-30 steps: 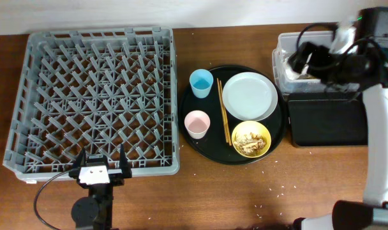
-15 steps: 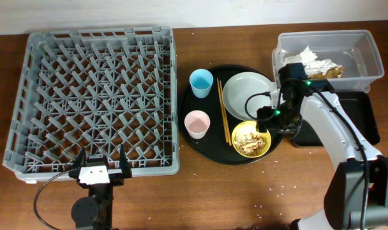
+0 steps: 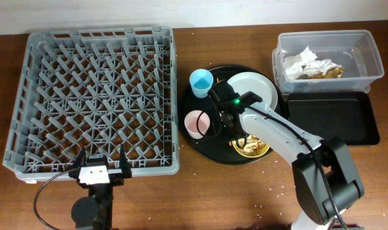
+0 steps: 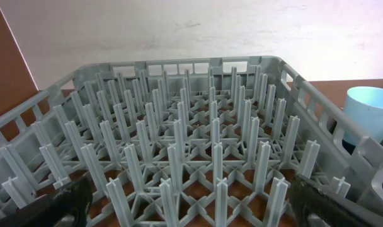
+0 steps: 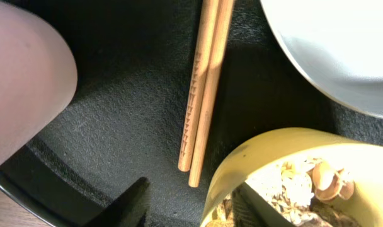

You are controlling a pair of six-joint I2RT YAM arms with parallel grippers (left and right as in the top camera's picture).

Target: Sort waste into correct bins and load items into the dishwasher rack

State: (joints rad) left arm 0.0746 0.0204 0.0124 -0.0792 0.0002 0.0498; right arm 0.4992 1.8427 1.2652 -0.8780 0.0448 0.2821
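My right gripper is down over the round black tray, open. One finger stands outside the yellow bowl, apart from its rim, and the other reaches inside. The bowl holds beige food scraps. Wooden chopsticks lie just beyond the fingers, between the pink cup and the pale plate. A light-blue cup stands at the tray's back. My left gripper hangs open at the near edge of the grey dishwasher rack.
A clear tub at the back right holds crumpled white napkins and brown scraps. In front of it lies a shallow black rectangular tray. A few crumbs dot the table near the front.
My right arm has swung left from the clear tub to the round tray and come down at the yellow bowl, its jaws narrowing. The left arm has not moved.
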